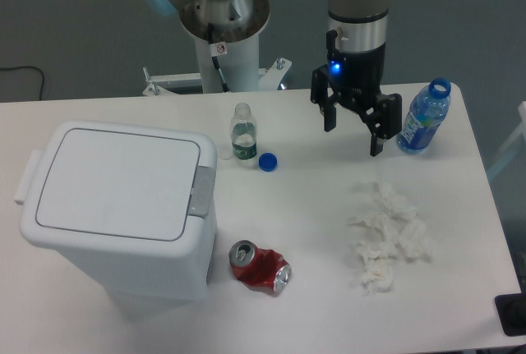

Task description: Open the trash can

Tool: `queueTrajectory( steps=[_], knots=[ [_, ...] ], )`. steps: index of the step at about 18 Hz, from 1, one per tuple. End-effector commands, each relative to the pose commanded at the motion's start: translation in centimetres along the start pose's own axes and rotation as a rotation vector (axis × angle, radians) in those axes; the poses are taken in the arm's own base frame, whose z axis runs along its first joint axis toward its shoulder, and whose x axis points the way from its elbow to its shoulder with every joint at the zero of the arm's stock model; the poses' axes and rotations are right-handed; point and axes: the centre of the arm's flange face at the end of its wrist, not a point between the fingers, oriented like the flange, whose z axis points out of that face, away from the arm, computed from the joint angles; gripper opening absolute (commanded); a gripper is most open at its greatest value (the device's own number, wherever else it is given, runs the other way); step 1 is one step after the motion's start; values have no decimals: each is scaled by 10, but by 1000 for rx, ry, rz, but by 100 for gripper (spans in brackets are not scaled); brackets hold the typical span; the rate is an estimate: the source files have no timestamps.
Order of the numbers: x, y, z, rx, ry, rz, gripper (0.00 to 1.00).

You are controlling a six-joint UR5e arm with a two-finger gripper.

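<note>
We see our black two-finger pincer hanging over the far right part of the white tabletop, its fingers spread wide apart and holding nothing. The large white plastic rectangular trash can stands at the left front of the tabletop, well apart from the pincer, with its flat hinged lid lying shut and the grey push latch set in the middle of its right edge, facing us.

We judge that the step in hand is the approach to that latch, and that nothing of the opening is done yet. To do it well, we want to travel left and toward the front while staying high, because the small clear plastic bottle with a green label and the loose blue bottle cap stand between us and the can. The crushed red soda can lies just beside the can's right front corner, so we should come down from above rather than sweep in low from the right.

We think it wise to bring the fingers together first, so one firm tip meets the latch, and to press straight down on its middle. Pushing off-centre or sideways could slide the light can across the tabletop. The blue-tinted water bottle stands near our right finger, and the crumpled white tissue lies in front; we keep clear of both.
</note>
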Motion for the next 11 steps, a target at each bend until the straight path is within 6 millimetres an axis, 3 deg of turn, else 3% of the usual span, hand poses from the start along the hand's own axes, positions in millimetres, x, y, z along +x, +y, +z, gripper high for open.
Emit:
queueTrajectory(
  steps=[11],
  knots=[
    [-7,-2,-3,3,-11,-23,100]
  ],
)
